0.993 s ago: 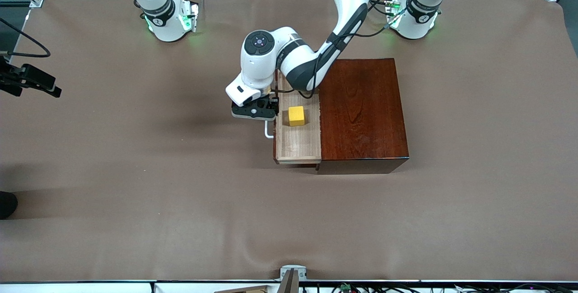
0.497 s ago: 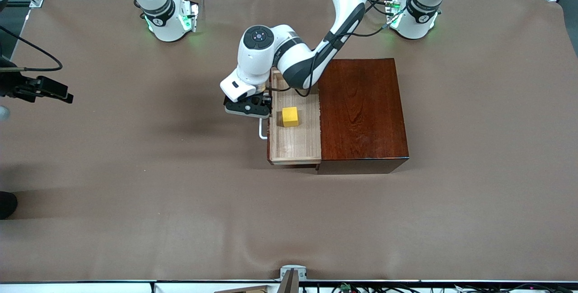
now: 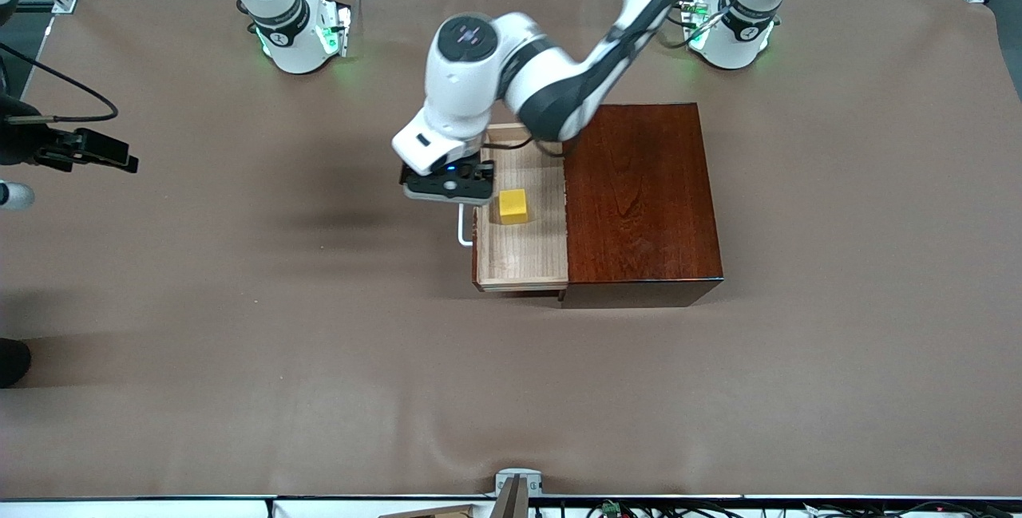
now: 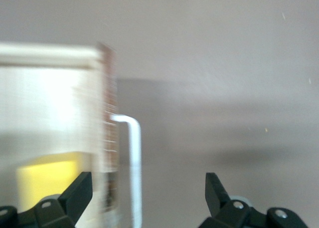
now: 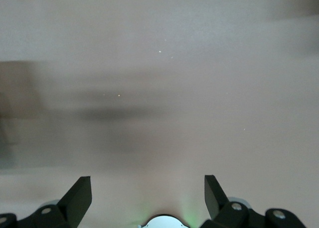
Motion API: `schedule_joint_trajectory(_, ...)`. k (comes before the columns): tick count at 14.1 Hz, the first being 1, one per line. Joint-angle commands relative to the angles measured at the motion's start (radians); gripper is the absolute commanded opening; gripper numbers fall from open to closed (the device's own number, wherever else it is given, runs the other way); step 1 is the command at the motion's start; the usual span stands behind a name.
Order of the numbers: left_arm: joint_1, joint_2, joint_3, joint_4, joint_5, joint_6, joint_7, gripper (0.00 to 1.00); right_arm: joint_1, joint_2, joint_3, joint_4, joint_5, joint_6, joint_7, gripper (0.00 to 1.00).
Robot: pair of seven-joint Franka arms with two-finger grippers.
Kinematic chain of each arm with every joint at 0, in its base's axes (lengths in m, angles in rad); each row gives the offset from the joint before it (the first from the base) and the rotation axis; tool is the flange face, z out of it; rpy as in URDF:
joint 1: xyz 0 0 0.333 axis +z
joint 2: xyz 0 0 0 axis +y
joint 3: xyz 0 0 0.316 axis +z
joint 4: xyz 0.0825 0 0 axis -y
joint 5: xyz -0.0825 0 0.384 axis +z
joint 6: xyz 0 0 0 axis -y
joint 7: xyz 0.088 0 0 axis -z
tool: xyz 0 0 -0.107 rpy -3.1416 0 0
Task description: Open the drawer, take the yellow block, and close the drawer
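drawer [image 3: 523, 251] open | yellow block [image 3: 512, 206] inside, untaken | left gripper [image 3: 447, 189] spread above handle [image 3: 463, 228] | right gripper [image 5: 147, 198] spread, waiting

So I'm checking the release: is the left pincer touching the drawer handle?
Apart. In the left wrist view the open left pincer straddles the white handle, with bare gaps between it and both fingers.

Brown cloth-covered table [image 3: 239, 358], perhaps grey floor around
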Motion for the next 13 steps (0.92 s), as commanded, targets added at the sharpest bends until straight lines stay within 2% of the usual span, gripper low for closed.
schedule_joint_trajectory(1, 0.105, -0.152, 0.001, -0.047, -0.024, -0.155, 0.003, 1.00, 0.036, 0.021, 0.003, 0.013, 0.009, -0.026, 0.038, 1.00)
schedule_joint_trajectory(5, 0.315, -0.280, -0.005, -0.059, -0.024, -0.385, 0.018, 1.00, 0.134, 0.040, 0.003, 0.013, 0.042, -0.017, 0.264, 1.00)
schedule_joint_trajectory(10, 0.561, -0.373, -0.005, -0.091, -0.024, -0.515, 0.242, 1.00, 0.280, 0.080, 0.003, 0.013, 0.077, 0.032, 0.568, 1.00)
schedule_joint_trajectory(13, 0.674, -0.442, -0.007, -0.186, -0.027, -0.512, 0.447, 1.00, 0.365, 0.119, 0.003, 0.013, 0.094, 0.095, 0.731, 1.00)
